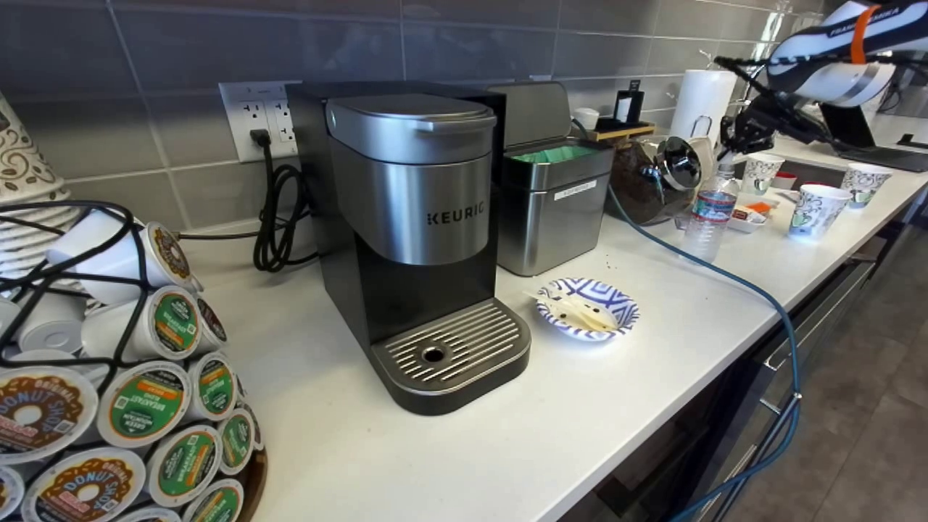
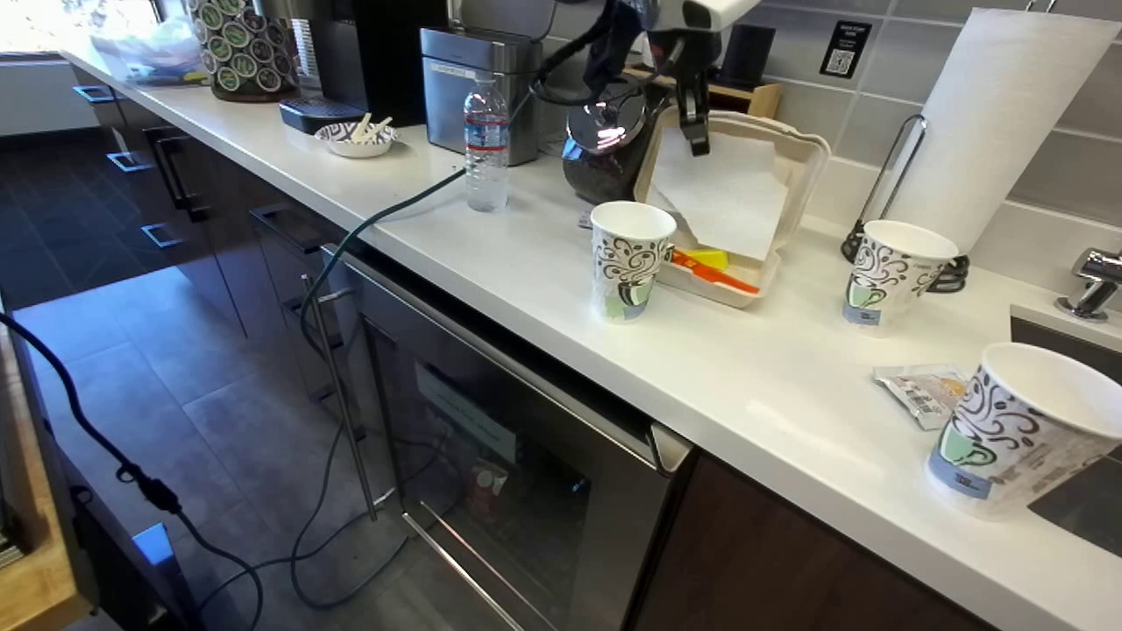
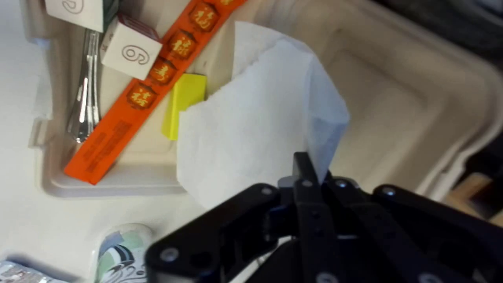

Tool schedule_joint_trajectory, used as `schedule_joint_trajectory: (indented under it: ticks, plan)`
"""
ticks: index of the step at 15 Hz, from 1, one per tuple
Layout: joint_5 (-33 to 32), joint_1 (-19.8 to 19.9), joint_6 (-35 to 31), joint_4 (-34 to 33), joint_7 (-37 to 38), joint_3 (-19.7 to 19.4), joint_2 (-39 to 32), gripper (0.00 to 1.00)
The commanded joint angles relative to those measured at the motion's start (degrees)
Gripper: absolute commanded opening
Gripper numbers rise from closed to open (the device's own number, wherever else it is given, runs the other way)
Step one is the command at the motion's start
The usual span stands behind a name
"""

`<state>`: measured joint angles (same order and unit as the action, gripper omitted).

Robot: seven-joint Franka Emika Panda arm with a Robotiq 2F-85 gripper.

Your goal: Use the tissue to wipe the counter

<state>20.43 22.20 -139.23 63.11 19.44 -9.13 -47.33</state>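
Gripper [image 3: 314, 175]: Closest to the wrist camera, its black fingers [image 3: 303, 167] pinch one edge of a white tissue [image 3: 251, 129] over the open takeout box [image 3: 149, 179].
Tissue: Creased and loose, it hangs below the fingertips, in front of the box's raised lid [image 2: 805, 166] in an exterior view; whether it touches the box cannot be told.
Takeout box: It sits on the white counter [image 2: 754, 377] and holds an orange sleeve [image 3: 159, 76] with gold characters, a yellow piece [image 3: 186, 94], a small white box [image 3: 131, 51] marked with a single digit and a shiny silver handle [image 3: 88, 98].
Counter: It stretches to both sides of the takeout box in an exterior view.
Paper cups [image 2: 629, 263]: Three stand in an exterior view, one just beside the takeout box and two to its right.
Paper towel roll [image 2: 990, 131]: It rises to the right of the takeout box in that view.
Water bottle [image 2: 487, 145]: Clear and upright, it stands to the left of the takeout box there.
Patterned bowl [image 1: 629, 313]: Blue and white, holding pale sticks [image 1: 583, 313], it lies farther from the takeout box than the bottle does.
Coffee maker [image 1: 435, 188]: Marked KEURIG, it stands well apart from the takeout box.
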Motion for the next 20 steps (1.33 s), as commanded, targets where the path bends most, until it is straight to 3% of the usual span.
schedule_joint_trajectory:
  ticks: [1, 6, 9, 10, 16, 20]
  plan:
    - [5.81, 2.64, -0.71, 13.56, -13.01, 6.37, 11.72, 0.00]
    - [13.10, 5.53, 0.96, 25.96, -25.42, 11.33, 23.20, 0.00]
    - [19.93, 5.24, -2.63, 33.62, -30.93, 11.03, 29.81, 0.00]
    - [16.42, 2.86, 0.24, 24.75, -27.09, 8.39, 23.31, 0.01]
    - [19.43, 2.33, -0.54, 31.05, -29.81, 7.58, 28.61, 0.00]
    - [18.23, -0.76, -3.09, 38.70, -34.95, 6.94, 35.26, 0.00]
